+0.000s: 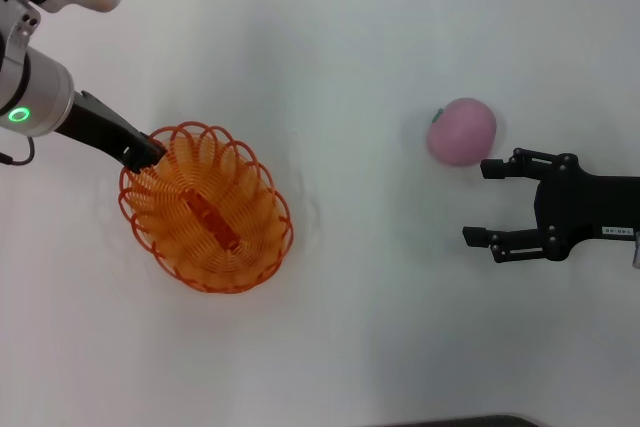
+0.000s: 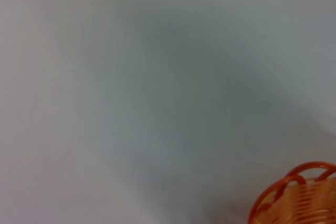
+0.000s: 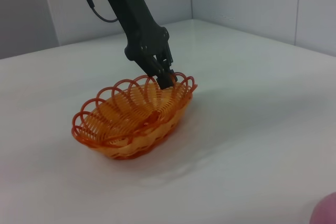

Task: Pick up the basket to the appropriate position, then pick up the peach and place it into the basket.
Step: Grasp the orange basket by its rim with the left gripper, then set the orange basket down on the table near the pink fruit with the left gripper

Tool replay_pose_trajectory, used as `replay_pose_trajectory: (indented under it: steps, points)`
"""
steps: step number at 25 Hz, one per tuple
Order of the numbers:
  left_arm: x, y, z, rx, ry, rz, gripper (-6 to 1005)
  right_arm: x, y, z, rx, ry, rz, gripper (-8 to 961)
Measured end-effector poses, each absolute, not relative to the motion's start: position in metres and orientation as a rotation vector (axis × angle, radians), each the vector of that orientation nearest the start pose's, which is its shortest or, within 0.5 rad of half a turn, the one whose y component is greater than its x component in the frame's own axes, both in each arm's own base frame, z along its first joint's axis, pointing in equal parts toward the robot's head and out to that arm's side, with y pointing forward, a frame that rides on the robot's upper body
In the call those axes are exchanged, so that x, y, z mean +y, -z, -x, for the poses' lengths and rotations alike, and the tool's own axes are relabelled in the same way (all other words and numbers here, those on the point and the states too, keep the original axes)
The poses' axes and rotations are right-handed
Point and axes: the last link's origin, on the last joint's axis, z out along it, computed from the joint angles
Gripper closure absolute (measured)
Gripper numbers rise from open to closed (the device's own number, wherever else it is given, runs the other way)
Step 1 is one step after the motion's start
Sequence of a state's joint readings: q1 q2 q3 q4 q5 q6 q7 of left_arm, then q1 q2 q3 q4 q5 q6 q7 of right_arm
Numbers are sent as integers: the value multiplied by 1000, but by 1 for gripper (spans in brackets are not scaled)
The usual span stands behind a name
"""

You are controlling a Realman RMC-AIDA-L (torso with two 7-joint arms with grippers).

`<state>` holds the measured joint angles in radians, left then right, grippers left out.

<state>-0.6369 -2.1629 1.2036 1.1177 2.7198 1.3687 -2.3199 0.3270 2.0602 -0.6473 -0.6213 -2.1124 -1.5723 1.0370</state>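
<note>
Left pincer (image 1: 150, 152) clamps the scalloped rim of the oval orange wire basket (image 1: 207, 210), which sits tilted; an edge grip risks slipping. Right pincer (image 1: 484, 203) gapes wide, the round pink peach (image 1: 461, 131) just beside its upper finger.

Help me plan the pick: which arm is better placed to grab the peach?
Right. The right gripper is open beside the peach, while the left gripper is shut on the basket rim.

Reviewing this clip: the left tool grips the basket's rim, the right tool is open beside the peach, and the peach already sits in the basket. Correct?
Not quite. The peach isn't in the basket; the head view shows it on the table, beside the open right tool. The left tool does grip the rim.
</note>
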Motion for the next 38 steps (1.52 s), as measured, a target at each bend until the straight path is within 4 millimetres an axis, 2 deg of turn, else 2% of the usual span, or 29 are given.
replay_pose_trajectory:
  steps: [8, 17, 27, 31, 38]
  points:
    - [369, 16, 211, -1019, -460, 2564, 881, 257, 3, -338, 478, -478, 2736, 9]
    - [369, -6, 204, -1292, -349, 2539, 913, 256, 2, -338, 493, -484, 2739, 9]
    - [357, -17, 214, -1565, -224, 2464, 949, 257, 2, -337, 483, -484, 2739, 9]
    - [350, -15, 221, -1651, -193, 2427, 949, 257, 1, -336, 480, -492, 2738, 9]
    - [341, -10, 228, -1764, -36, 2385, 948, 259, -2, -337, 490, -504, 2711, 9]
